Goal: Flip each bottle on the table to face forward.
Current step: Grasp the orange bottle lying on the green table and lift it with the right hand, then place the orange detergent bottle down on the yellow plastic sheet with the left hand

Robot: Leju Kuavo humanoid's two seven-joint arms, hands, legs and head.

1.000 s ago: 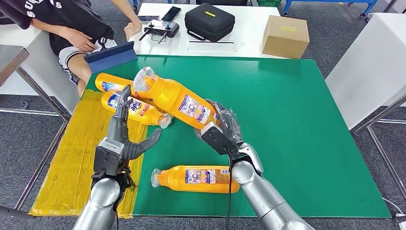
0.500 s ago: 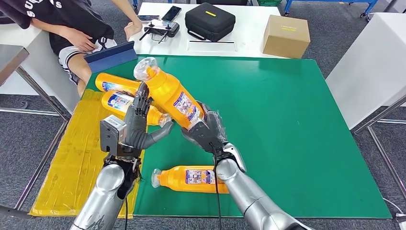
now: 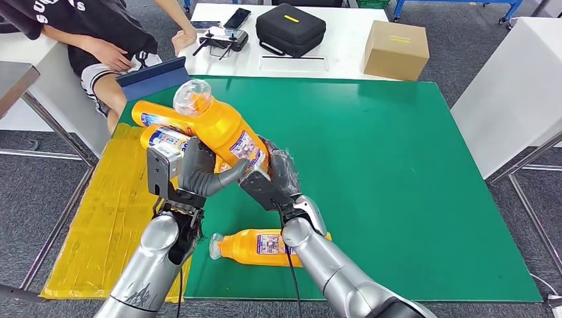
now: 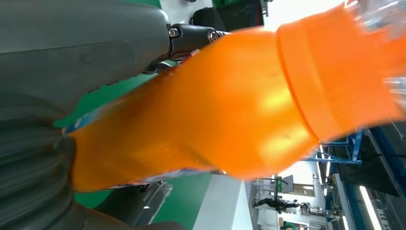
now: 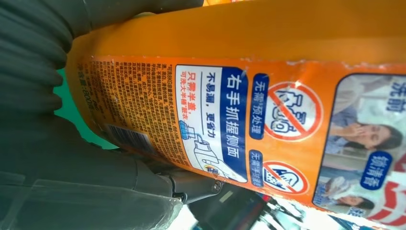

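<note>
Bottle nearest the robot first: an orange plastic bottle with a clear cap [image 3: 265,246] lies on its side on the green desk [image 3: 411,172], label up, waiting near the front edge. Just beyond, both hands meet on a second orange bottle, tilted cap-up [image 3: 222,129] and lifted off the desk. The right hand [image 3: 270,182] clasps its base, fingers [image 3: 281,165] wrapped round; the left hand [image 3: 192,173] closes on its middle, likely a handover so it can be turned label-forward. Behind, two more orange bottles lying at the left edge [image 3: 159,129] rest side by side. Four bottles in all. Farther back, a person [image 3: 99,40] sits beside a white table with one black case [image 3: 290,28] and one cardboard box [image 3: 395,50].
</note>
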